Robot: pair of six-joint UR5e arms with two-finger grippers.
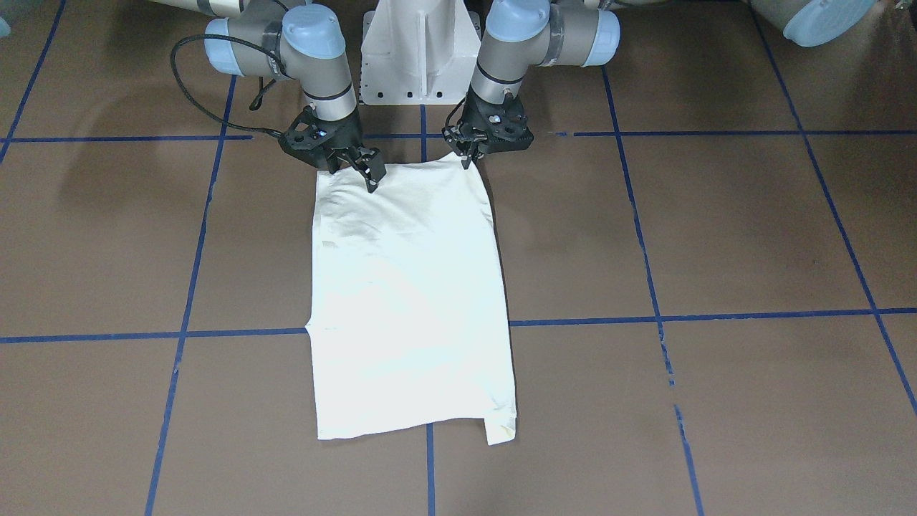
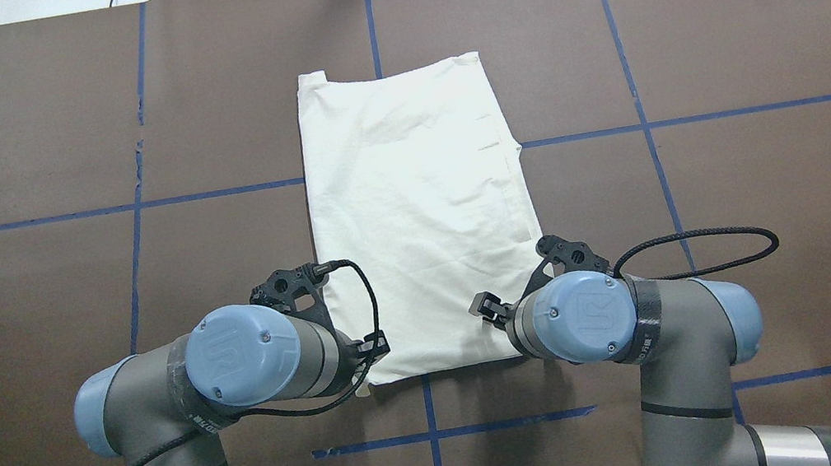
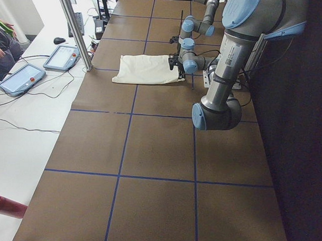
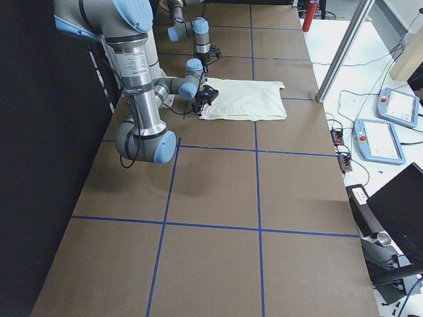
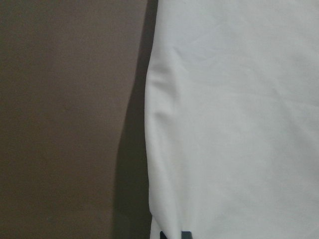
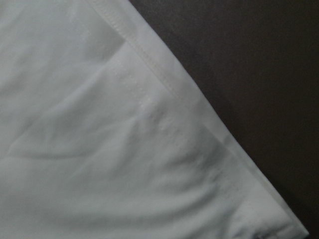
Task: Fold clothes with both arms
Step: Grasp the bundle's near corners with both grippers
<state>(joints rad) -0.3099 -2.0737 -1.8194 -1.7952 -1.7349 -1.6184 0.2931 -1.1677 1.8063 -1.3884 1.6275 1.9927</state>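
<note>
At shirt (image 1: 408,287) corners, left jaws nearly shut, right jaws wide open

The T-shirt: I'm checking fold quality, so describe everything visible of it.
The T-shirt lies flat on the brown table, folded into a long cream rectangle, plain side up, cloth faintly creased. A small flap sticks out at one far corner. The left gripper and right gripper sit at its near corners; grip unclear.
</note>
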